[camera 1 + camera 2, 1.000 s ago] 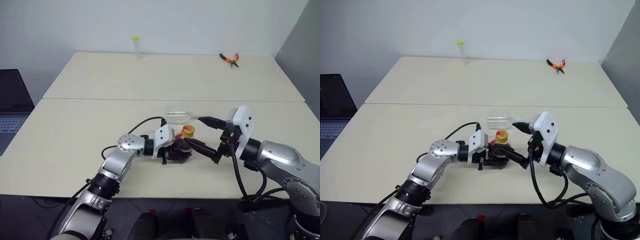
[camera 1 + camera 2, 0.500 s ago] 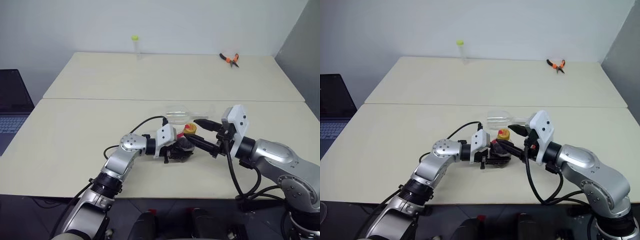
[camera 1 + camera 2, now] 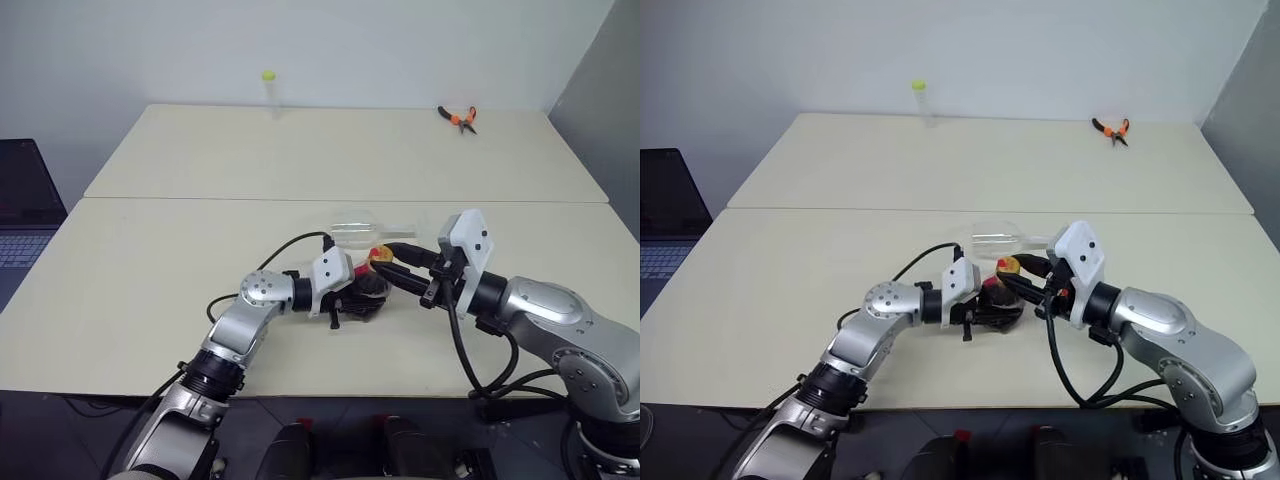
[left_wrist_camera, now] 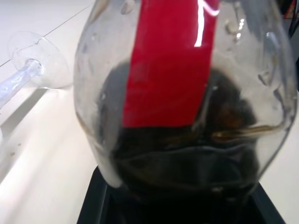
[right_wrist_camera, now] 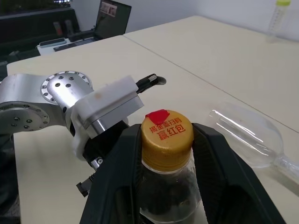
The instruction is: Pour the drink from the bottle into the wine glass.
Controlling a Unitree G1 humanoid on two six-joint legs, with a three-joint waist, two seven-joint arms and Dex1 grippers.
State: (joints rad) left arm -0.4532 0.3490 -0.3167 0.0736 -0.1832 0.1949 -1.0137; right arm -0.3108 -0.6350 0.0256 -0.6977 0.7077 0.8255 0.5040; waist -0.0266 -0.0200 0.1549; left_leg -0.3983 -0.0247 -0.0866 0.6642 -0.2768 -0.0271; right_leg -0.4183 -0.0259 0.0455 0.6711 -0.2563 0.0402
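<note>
The bottle, a squat clear one with a red label, stands near the table's front middle. Dark drink fills its lower part. My left gripper is shut on its body from the left. From the right, my right gripper reaches in level and is shut on the yellow cap, one finger on each side. Just behind the bottle the wine glass lies on its side, empty, its bowl apart from both grippers and its stem pointing right.
Orange-handled pliers lie at the far right of the back table. A thin clear tube with a yellow-green top stands at its far edge. A laptop sits off the table's left side. A seam joins the two tables.
My right gripper has barely moved at the bottle's top, and its wide-open fingers have closed around the yellow cap. The left gripper keeps its hold in place.
</note>
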